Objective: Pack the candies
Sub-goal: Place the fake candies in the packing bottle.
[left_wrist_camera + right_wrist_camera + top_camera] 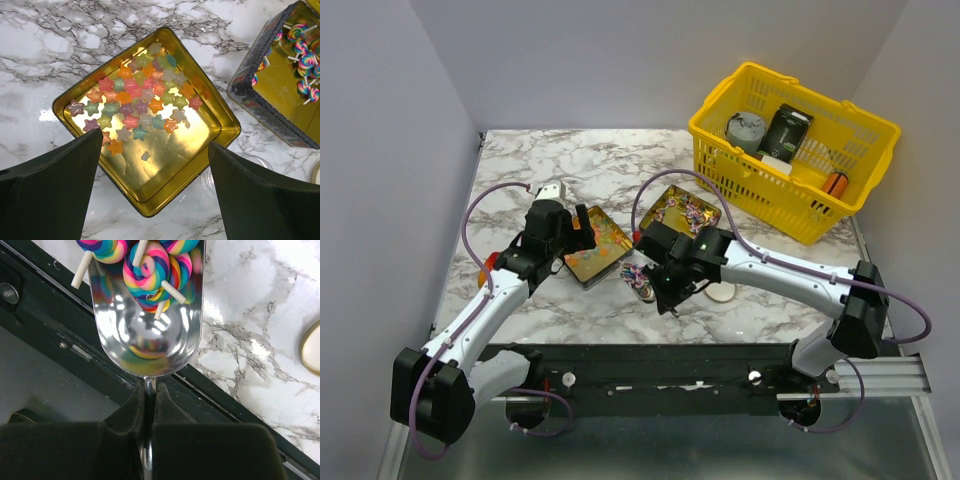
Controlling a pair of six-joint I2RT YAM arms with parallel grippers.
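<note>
A gold square tin (220, 135) holds several pastel star-shaped candies (140, 100); it also shows in the top view (595, 250). My left gripper (155, 145) is open and empty high above the tin's back-left edge. A second, dark-sided tin (280, 75) holds rainbow swirl lollipops (305, 60) and sits at centre (685, 210). My right gripper (149, 390) is shut on the handle of a shiny metal scoop (150, 335) carrying several swirl lollipops (147, 265), held near the table's front edge (645, 282). No pea-sized round sweets show.
A yellow basket (790, 150) at the back right holds a can, a dark box and an orange cylinder (835, 183). A beige round disc (720, 293) lies by the right arm. A clear round jar stands beside the gold tin. An orange-red lump (490, 262) sits far left.
</note>
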